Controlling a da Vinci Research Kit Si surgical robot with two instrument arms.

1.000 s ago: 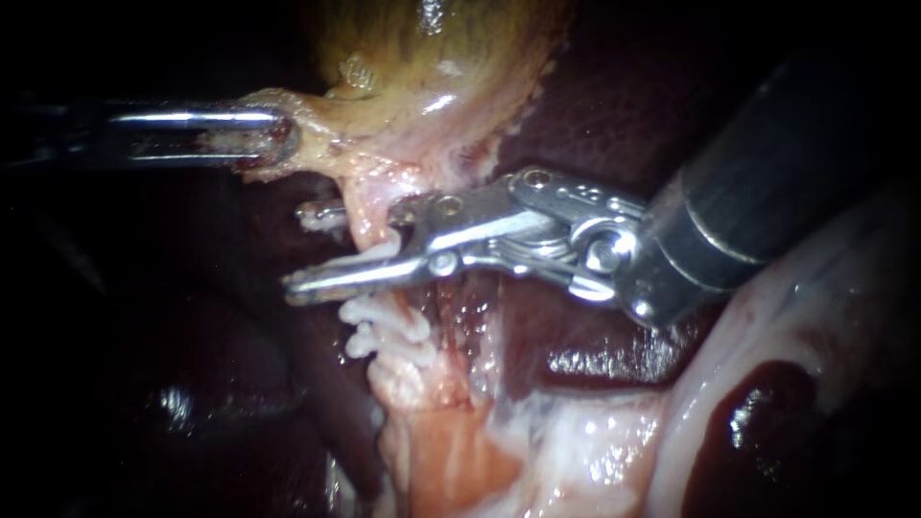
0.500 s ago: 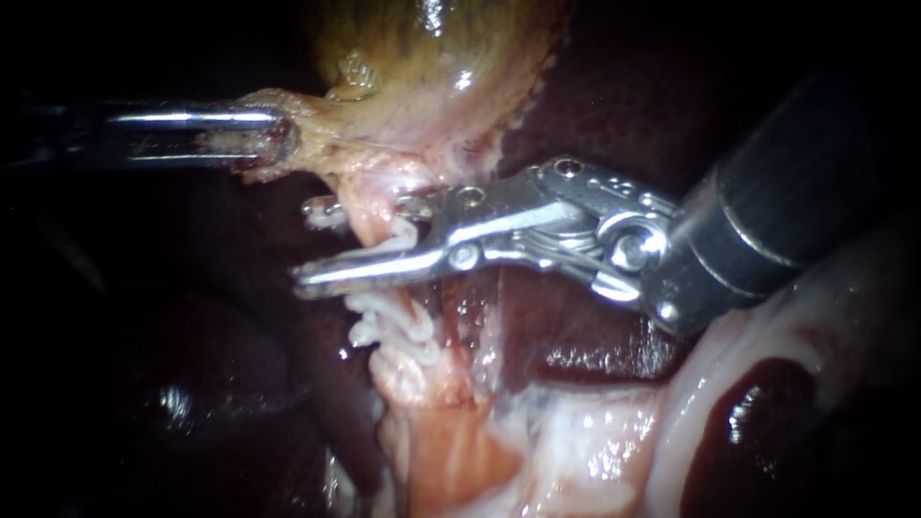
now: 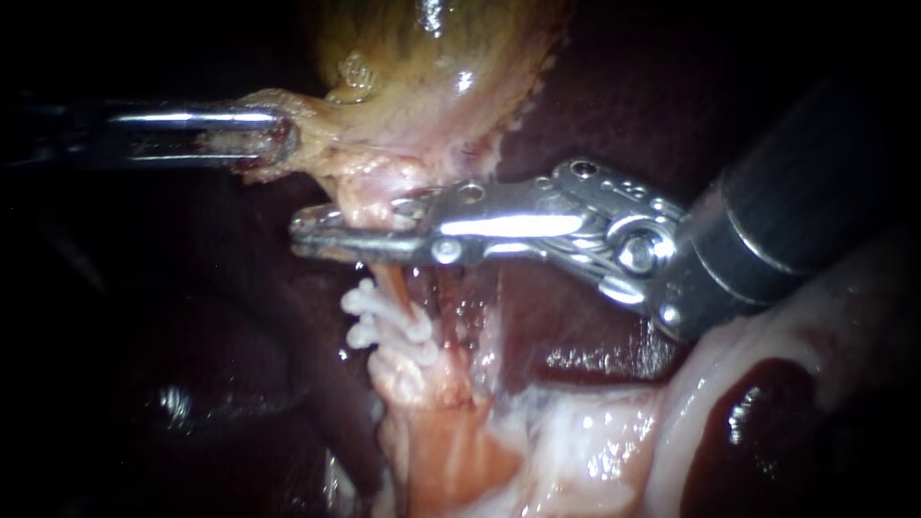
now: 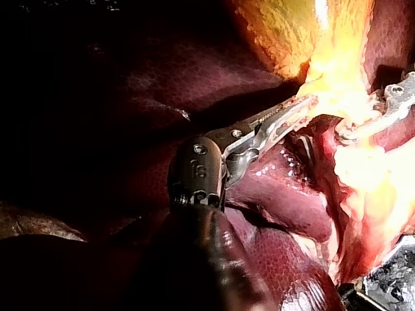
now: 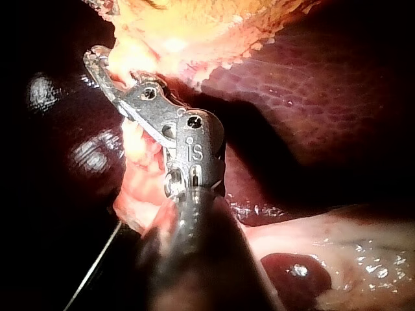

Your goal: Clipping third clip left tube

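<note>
the gallbladder [image 3: 432,67] is the yellow-green sac at the top of the endoscope view, and everything here is placed from it. the dark red liver [image 3: 576,115] lies behind it and on both its sides.

the left instrument [image 3: 273,134] comes in level with the gallbladder's lower edge. its jaws are clamped on the pale flap of tissue at the gallbladder's neck, holding it out sideways. in the left wrist view the same left instrument [image 4: 305,107] reaches ahead to the bright yellow gallbladder [image 4: 285,32], with its jaws closed on that edge and the liver [image 4: 272,194] under it.

the tube [image 3: 389,283] runs down from the gallbladder's neck as a thin pinkish strand. the right instrument [image 3: 312,235] crosses it just below the neck. its two jaws are drawn almost together, one on each side of the tube, so it is gripped between them. i cannot tell whether a clip sits inside the jaws. further from the gallbladder along the same tube, two white clips [image 3: 363,333] sit close together.

in the right wrist view the right instrument [image 5: 97,61] has its jaws narrow on the strand right under the gallbladder [image 5: 194,26], with the liver [image 5: 305,91] beside it.

far below the gallbladder, pale tissue [image 3: 767,317] lies glistening with a dark red patch in it.
</note>
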